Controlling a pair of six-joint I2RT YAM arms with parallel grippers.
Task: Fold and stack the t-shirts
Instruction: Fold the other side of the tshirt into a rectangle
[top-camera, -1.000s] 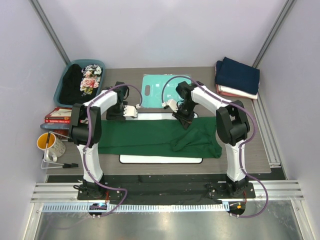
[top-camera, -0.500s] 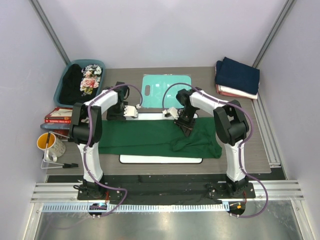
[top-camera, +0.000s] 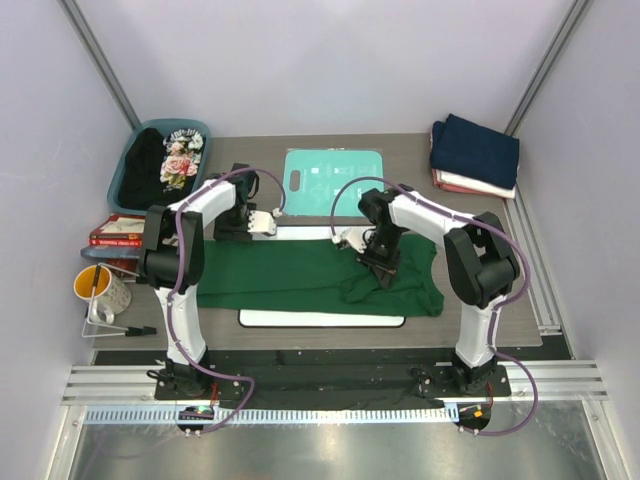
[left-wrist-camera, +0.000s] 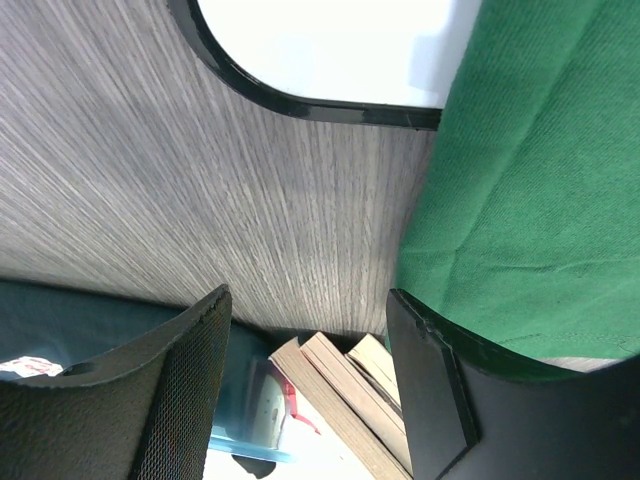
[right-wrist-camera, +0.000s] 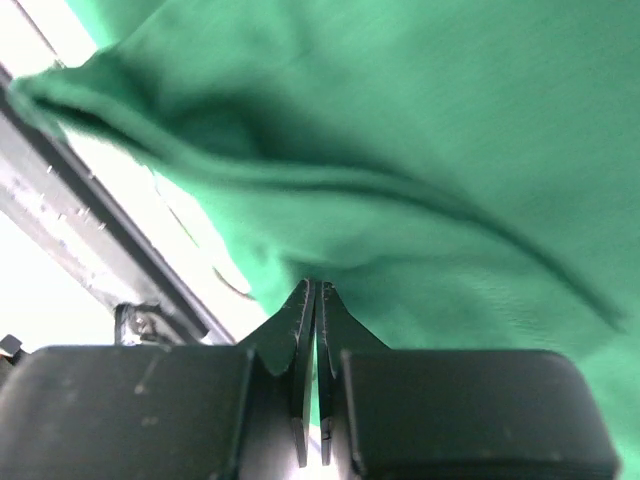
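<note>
Top view: the green t-shirt (top-camera: 300, 275) lies spread across the middle of the frame, long side running left to right. It lies over a white board (top-camera: 320, 319) whose black-rimmed edge shows below the cloth and as a thin strip above it. The left half of the shirt is flat; the right half is rumpled, with a bunched ridge at centre-right. My right gripper (right-wrist-camera: 316, 285) is over that ridge. In its wrist view the two fingers are pressed together with their tips in plain view above the green cloth, so I read it as shut but empty. My left gripper (left-wrist-camera: 307, 300) sits at the shirt's upper edge, left of centre. Its wrist view shows the fingers wide apart over the grey wood-grain table (left-wrist-camera: 150, 180), with the shirt edge at the right of that frame. The folded stack (top-camera: 478, 150), navy on top with white and reddish layers under it, sits at the upper right. The floral-print shirt (top-camera: 178, 162) is in a teal bin (top-camera: 122, 177) at upper left. A teal plastic board (top-camera: 332, 178) lies flat at top centre, near the green shirt. Books (top-camera: 115, 232) and a yellow mug (top-camera: 98, 288) are at far left.
</note>
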